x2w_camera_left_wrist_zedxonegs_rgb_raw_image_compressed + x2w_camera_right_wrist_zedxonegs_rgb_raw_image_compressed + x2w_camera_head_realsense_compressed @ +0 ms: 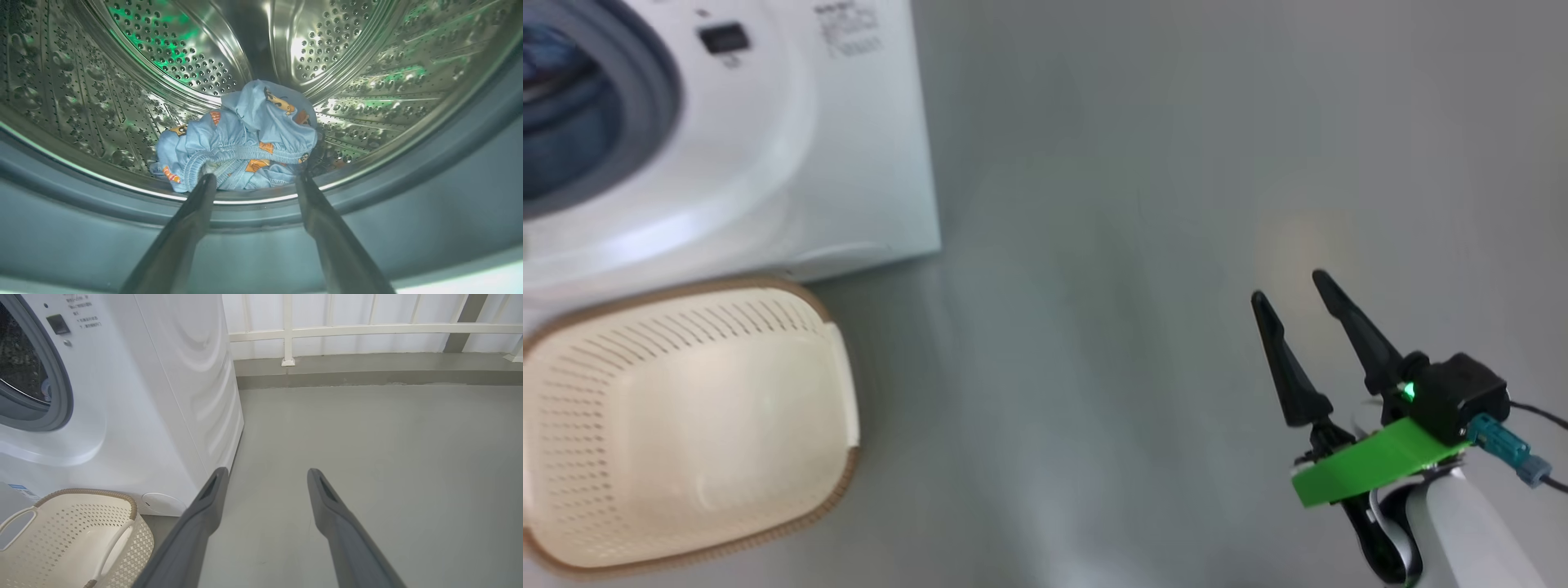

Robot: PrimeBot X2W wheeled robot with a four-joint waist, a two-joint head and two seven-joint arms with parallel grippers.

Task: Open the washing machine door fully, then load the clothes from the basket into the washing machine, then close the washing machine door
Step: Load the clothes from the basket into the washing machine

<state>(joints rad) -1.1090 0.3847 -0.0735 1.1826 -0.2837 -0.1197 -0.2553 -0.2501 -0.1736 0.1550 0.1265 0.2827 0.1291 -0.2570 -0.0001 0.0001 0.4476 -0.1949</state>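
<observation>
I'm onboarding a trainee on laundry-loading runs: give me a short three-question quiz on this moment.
1. True or false: the cream-white perforated plastic basket is full.
2. Where does the light blue printed fabric bundle lie? A) on the grey floor B) in the steel perforated drum C) in the basket
3. Fill in: the right end effector, over the floor, is ____ (open/shut).
Key: 1 false; 2 B; 3 open.
</observation>
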